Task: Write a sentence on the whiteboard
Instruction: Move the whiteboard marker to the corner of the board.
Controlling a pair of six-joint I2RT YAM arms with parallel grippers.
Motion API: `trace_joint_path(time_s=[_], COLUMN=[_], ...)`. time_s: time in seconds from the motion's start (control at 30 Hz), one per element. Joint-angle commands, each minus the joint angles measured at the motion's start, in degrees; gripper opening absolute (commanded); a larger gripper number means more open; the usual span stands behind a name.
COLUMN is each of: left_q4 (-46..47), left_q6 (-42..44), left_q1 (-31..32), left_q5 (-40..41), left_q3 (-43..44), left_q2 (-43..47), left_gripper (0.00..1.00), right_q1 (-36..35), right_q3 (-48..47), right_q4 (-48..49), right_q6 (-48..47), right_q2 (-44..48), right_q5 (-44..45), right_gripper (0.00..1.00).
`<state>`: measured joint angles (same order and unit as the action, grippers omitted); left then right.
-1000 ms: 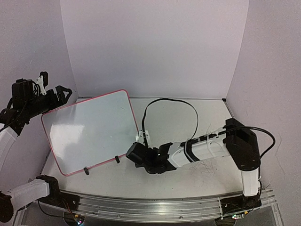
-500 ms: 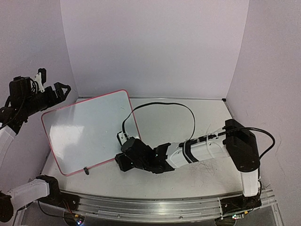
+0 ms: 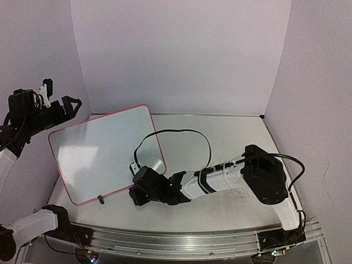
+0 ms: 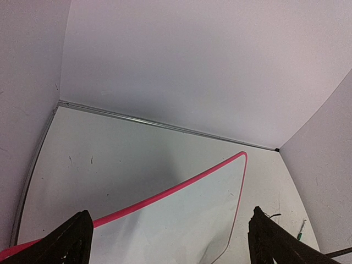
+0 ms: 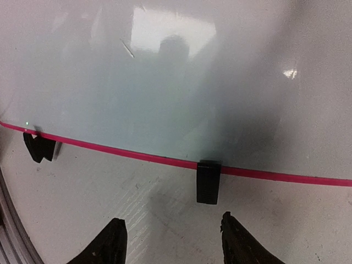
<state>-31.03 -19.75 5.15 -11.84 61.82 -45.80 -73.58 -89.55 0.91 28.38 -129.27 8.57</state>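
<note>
Right claw (image 5: 173,228): part-open, empty, low beside black clip foot (image 5: 208,181) on near edge of glossy white, pink-framed rectangular whiteboard (image 3: 104,151), which lies left on table (image 3: 220,137). Probably there to steady it. Left claw (image 4: 170,220): wide open, empty, above far-left corner.

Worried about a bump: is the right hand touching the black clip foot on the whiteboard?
Apart. The right wrist view shows a strip of bare table between the open right hand and the clip foot.

Plain pale walls close the space in on three sides: a back wall (image 3: 181,55) and a side wall (image 3: 322,82) at either hand. The white table (image 3: 242,137) is scuffed with dark marks. A metal rail (image 3: 181,242) runs along its near edge. The light is soft and even.
</note>
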Motion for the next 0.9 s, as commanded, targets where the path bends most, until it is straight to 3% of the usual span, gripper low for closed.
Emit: trace_joint_path(time_s=[0.0,0.47,0.87], left_q4=[0.5,0.0,0.0], left_q6=[0.8,1.0,1.2], left_q1=[-0.2,-0.2,-0.2], left_q5=[0.0,0.1,0.3], left_q3=[2.7,3.1,3.1], left_q2=[0.3,0.9,0.7], left_gripper=[0.99,0.99,1.00], right_q1=[-0.1,0.0,0.0], right_q3=[-3.9,-10.8,-11.8], right_q4=[-1.4,-4.0,-4.1], right_q6=[1.1,0.5,0.1], right_q2=[-1.9,-7.0,-7.8], right_q5=[2.4,7.7,11.7], right_gripper=[0.58,0.46,0.20])
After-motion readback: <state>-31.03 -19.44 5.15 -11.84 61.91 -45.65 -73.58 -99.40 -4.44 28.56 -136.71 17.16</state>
